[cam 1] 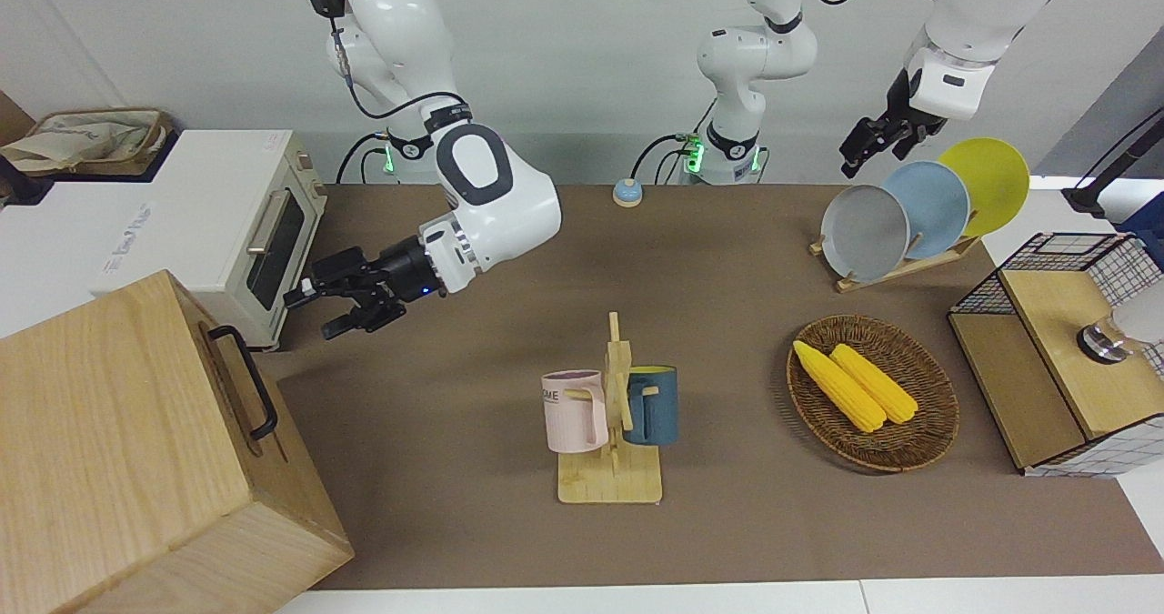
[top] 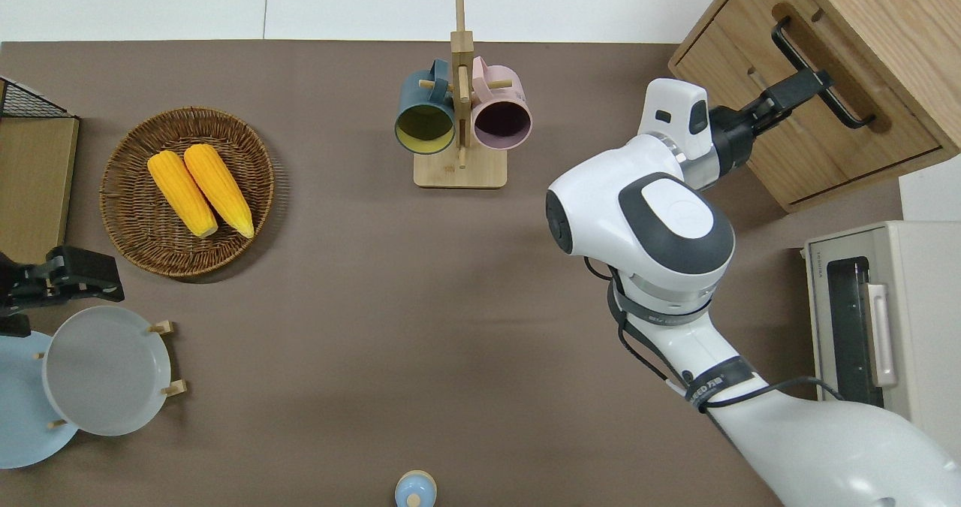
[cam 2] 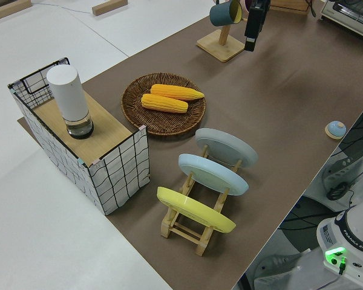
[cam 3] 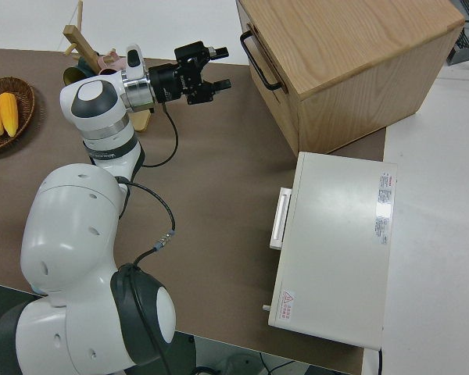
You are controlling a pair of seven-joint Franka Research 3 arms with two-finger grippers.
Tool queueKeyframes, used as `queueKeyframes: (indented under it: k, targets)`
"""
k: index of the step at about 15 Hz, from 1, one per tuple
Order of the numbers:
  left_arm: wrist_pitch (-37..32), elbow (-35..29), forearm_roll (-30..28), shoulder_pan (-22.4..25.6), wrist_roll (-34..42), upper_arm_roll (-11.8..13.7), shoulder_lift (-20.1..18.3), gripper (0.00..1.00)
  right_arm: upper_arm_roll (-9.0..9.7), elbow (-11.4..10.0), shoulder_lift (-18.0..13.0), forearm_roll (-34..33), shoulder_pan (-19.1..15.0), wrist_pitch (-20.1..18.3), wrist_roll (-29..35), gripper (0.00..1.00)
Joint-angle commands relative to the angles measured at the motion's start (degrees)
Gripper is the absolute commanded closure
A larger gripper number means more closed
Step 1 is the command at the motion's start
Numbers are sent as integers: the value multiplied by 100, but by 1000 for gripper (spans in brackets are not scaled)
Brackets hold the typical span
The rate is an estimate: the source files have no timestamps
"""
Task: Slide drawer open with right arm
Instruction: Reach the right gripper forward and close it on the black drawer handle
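Observation:
The drawer (cam 1: 232,394) is in the front of the big light-wood cabinet (cam 1: 109,432) at the right arm's end of the table, and it looks closed. Its black bar handle (cam 1: 245,379) (top: 824,73) (cam 3: 258,59) runs across the recessed front. My right gripper (cam 1: 320,309) (top: 809,86) (cam 3: 220,69) is stretched out level toward that handle with its fingers spread open and nothing between them. The front and right side views show a short gap between the fingertips and the bar. My left arm is parked, its gripper (cam 1: 864,148) up in the air.
A white toaster oven (cam 1: 264,232) stands beside the cabinet, nearer to the robots. Mid-table is a wooden mug rack (cam 1: 614,414) with two mugs. A basket of corn (cam 1: 873,391), a plate rack (cam 1: 918,209) and a wire-mesh box (cam 1: 1055,359) sit toward the left arm's end.

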Motion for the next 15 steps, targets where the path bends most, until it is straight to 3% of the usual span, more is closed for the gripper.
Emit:
queueKeyframes:
  k: [1,3,5,7,9,11,15]
  targets:
    - [-12,2,-21,-24,57,29,-49,7,-293,58,101,-296,-75,573,223,19]
    - [-12,2,-21,-24,57,29,-49,7,-521,67,136,-305,-75,863,302,19]
    - [-12,2,-21,-24,57,29,-49,7,-627,67,136,-323,-75,1075,390,25]
    - [-12,2,-21,-24,57,29,-49,7,-637,67,171,-332,-75,1119,399,36]
    - [-12,2,-21,-24,57,29,-49,7,-689,67,189,-393,-75,1146,478,123]
    - [-12,2,-21,-24,57,29,-49,7,-768,58,198,-420,-75,1321,662,384]
    - [-12,2,-21,-24,57,29,-49,7,-786,58,198,-411,-57,1296,760,945]
